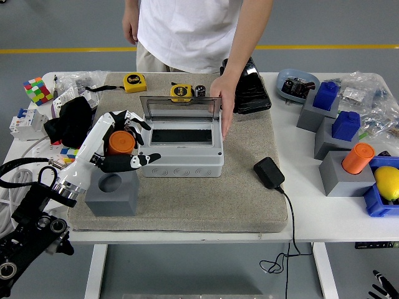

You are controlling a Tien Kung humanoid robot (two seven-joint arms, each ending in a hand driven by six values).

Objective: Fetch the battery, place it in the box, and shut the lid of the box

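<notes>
The left hand (120, 148) is gripping the orange battery (121, 142) above its grey holder block (112, 194), beside the open box (181, 151) a person's hand (222, 103) is steadying.

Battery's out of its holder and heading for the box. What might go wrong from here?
The left hand grips the orange battery only around its sides, so it may slip. The person's hand holds the open lid at the box edge; closing could pinch it.

orange battery (121, 142), grey box (181, 161), beige mat (187, 199)
</notes>
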